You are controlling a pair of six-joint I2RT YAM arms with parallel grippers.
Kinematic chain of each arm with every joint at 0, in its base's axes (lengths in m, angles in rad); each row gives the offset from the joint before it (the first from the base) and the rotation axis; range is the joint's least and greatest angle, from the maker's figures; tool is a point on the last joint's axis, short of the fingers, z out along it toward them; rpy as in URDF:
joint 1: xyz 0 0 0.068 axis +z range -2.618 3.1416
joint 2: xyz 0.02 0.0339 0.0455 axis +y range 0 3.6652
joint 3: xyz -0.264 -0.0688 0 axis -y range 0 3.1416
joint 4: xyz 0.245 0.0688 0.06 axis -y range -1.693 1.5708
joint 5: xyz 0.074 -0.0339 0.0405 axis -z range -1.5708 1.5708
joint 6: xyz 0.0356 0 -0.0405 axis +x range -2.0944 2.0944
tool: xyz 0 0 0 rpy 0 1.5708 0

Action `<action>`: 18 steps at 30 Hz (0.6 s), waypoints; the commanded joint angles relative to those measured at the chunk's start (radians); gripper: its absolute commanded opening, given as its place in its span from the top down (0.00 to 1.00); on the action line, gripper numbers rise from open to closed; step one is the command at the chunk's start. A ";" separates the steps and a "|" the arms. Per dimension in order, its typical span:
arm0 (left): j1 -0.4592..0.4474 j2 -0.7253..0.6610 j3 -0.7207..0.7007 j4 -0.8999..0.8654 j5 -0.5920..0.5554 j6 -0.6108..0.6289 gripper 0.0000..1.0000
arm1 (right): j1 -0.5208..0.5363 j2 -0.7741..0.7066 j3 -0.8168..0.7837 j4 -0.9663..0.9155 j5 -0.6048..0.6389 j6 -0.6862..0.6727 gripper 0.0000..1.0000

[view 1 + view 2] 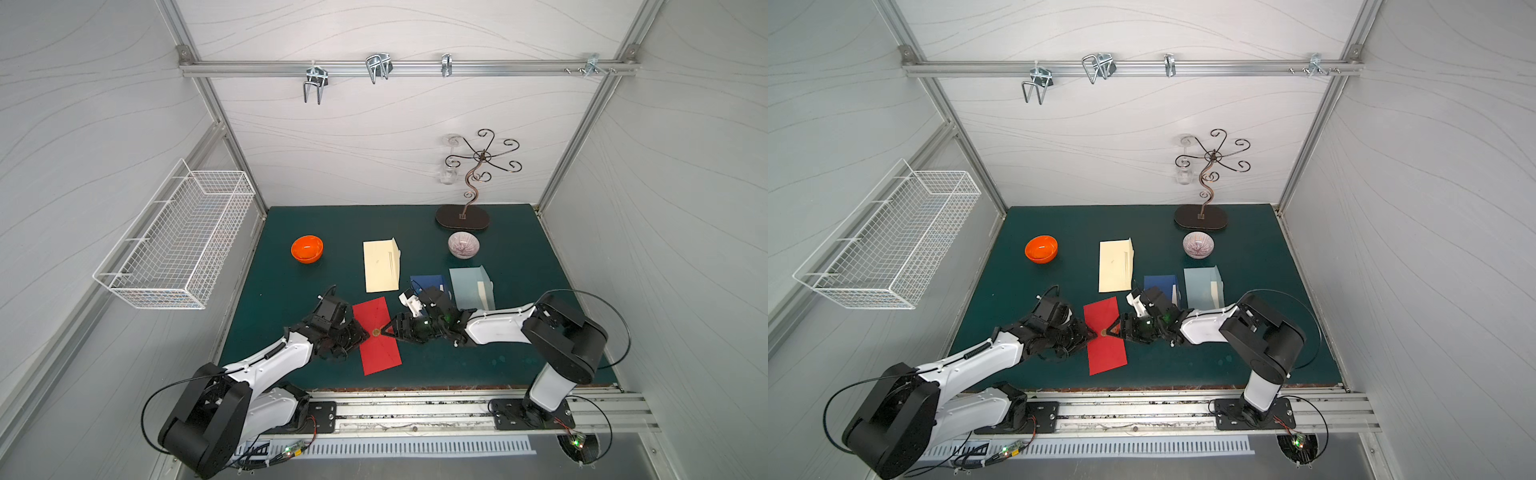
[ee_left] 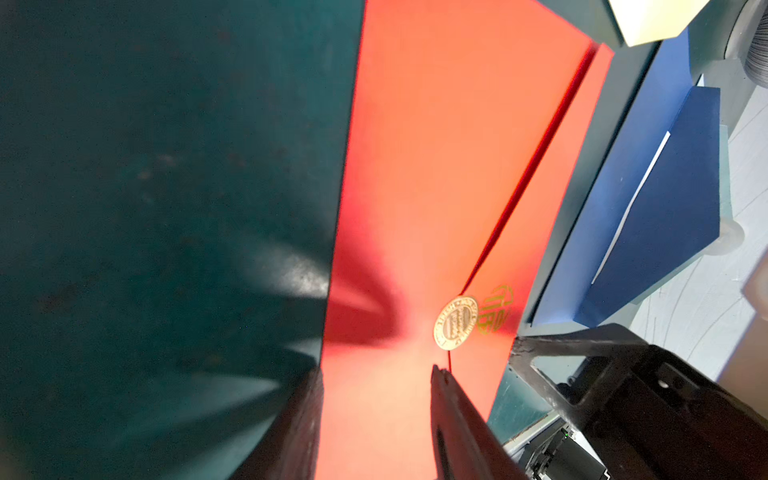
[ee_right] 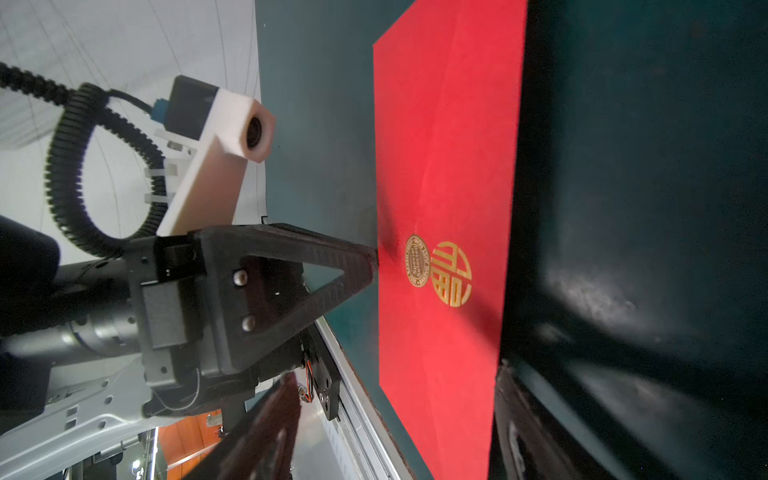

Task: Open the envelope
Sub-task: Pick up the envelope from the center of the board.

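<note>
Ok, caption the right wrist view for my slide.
Red envelope flat on the green mat, gold seal intact, left gripper at its edge.

White-and-black left arm [image 1: 266,361] stretched forward and inward; black left gripper [image 1: 365,333] held low, jaws parted. White-and-black right arm [image 1: 498,328] bent inward; black right gripper [image 1: 388,331] lowered, jaws spread wide. Tips pointed at each other, close, apart.
</note>
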 commanded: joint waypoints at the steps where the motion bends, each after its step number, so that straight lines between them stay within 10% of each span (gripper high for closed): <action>1: -0.003 0.019 0.000 0.021 0.014 -0.006 0.54 | 0.016 -0.023 -0.001 0.030 0.007 -0.013 0.26; 18: -0.003 0.013 -0.002 0.054 0.047 -0.008 0.54 | 0.008 0.039 0.024 0.045 -0.049 0.015 0.27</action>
